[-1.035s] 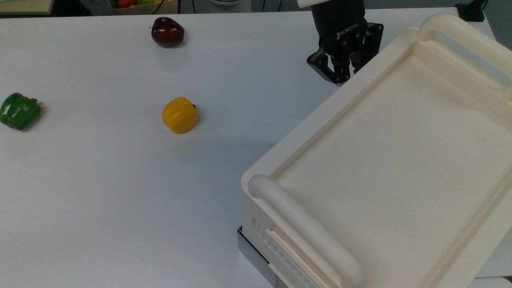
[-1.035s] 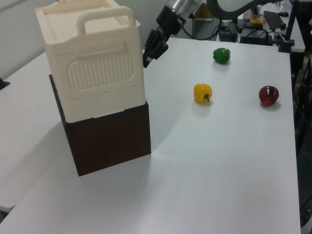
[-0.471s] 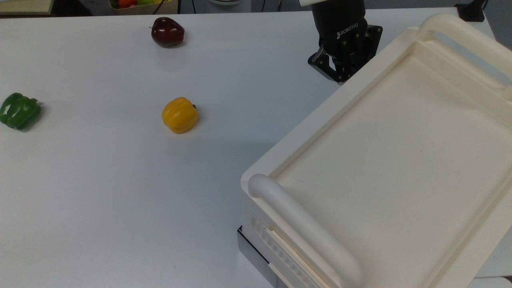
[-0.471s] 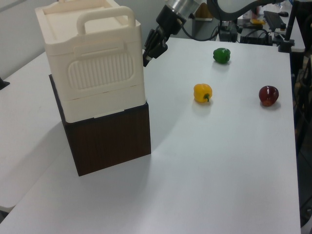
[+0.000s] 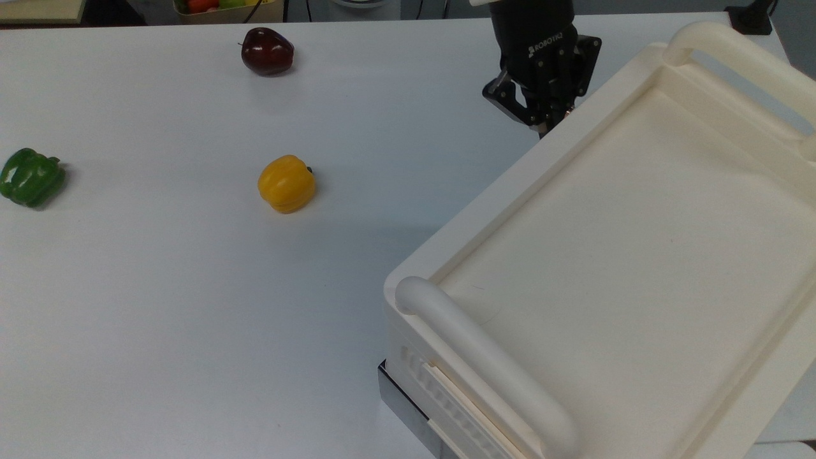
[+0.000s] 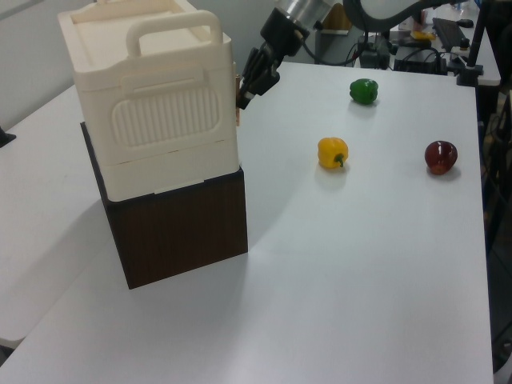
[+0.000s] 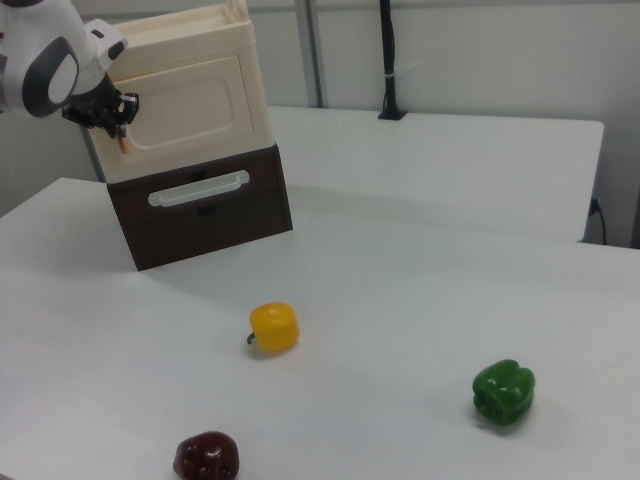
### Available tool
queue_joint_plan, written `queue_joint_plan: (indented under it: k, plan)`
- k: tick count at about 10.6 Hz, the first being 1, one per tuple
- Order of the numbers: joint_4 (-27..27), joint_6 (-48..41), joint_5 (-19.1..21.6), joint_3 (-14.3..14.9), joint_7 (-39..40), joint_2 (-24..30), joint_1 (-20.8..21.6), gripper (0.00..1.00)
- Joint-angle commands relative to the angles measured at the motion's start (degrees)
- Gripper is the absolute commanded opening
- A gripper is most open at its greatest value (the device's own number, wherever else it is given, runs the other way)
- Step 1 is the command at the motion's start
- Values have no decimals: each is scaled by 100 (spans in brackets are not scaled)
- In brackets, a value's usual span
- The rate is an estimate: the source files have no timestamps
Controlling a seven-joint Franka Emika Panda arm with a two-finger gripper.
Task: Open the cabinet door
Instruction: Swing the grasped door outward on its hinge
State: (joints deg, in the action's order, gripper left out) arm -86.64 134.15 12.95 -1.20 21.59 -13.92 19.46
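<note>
So the biggest thing is the white table [image 5: 159, 287], and the cream cabinet [image 6: 152, 104] sits on a dark brown drawer base [image 7: 205, 215] over at the top view's right. The cabinet door [image 7: 190, 110] is the cream panel on the front face in the right view, looking slightly ajar from the frame, and its little copper-brown handle [image 7: 123, 142] sits near the right view's left edge of the panel. The gripper [image 7: 112, 118] is right up at that handle, fingers looking pinched in around it, though I can't tell for sure whether they actually have it. In the left view the gripper [image 6: 250, 90] sits just beside the cabinet's near right corner. Well apart on the open table: a yellow pepper [image 5: 286, 183], a green pepper [image 5: 30, 176] and a dark red apple [image 5: 267, 50]
</note>
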Motion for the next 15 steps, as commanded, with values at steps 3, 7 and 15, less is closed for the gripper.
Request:
queue_joint_plan:
  k: [3, 7, 15]
  plan:
    - [-442, -2132, -108, 103, -14, 925, -757, 25]
    - [-301, -3816, -1144, 103, -617, 1190, -1549, 100]
    - [-205, -4598, -1241, 129, -1790, 1269, -2578, 100]
